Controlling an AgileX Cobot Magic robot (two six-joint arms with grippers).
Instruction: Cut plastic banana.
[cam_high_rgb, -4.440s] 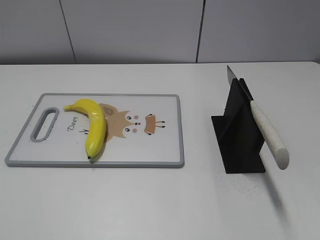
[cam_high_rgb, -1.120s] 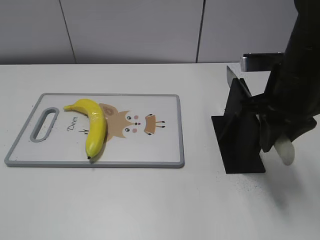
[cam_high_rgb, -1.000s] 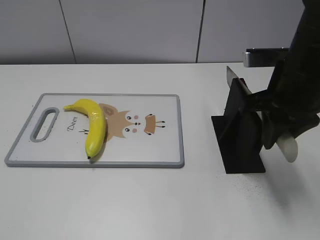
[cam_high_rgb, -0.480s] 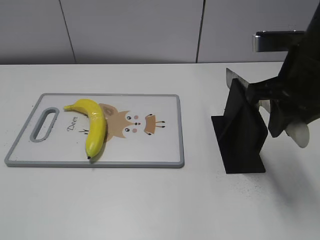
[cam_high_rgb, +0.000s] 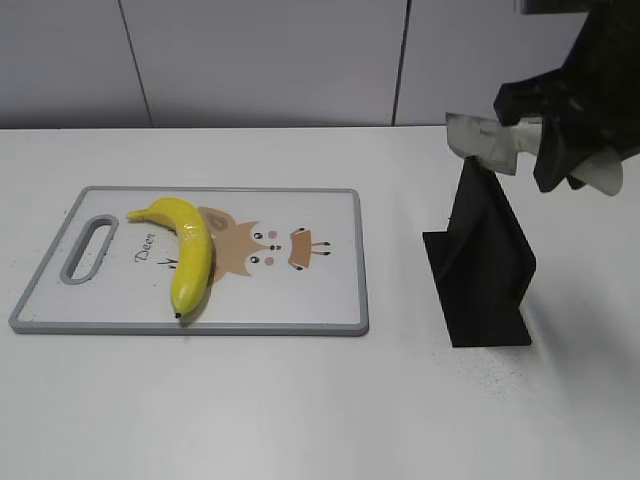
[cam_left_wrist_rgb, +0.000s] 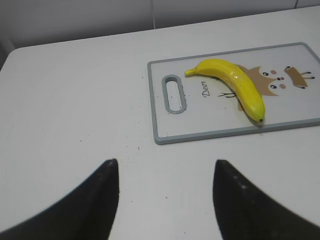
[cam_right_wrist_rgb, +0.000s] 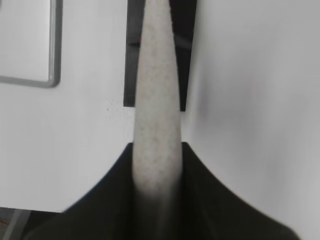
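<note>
The plastic banana (cam_high_rgb: 188, 251) is glossy yellow and lies on the left half of the cutting board (cam_high_rgb: 320, 300); it also shows in the left wrist view (cam_left_wrist_rgb: 231, 84). My right gripper (cam_high_rgb: 560, 150) is shut on the knife's speckled white handle (cam_right_wrist_rgb: 156, 110) and holds the knife above the black stand (cam_high_rgb: 482, 262). The steel blade (cam_high_rgb: 478, 138) points left, its lower edge still at the stand's top. My left gripper (cam_left_wrist_rgb: 165, 170) is open and empty over bare table, near the board's handle end (cam_left_wrist_rgb: 173, 93).
The black knife stand also shows below the handle in the right wrist view (cam_right_wrist_rgb: 187, 30). The cutting board's corner (cam_right_wrist_rgb: 52, 75) is at the upper left there. A grey panelled wall (cam_high_rgb: 260, 60) runs behind the white table.
My right arm came in, closed on the knife handle and is lifting the knife up out of the stand. The banana, board and left gripper have not moved.
</note>
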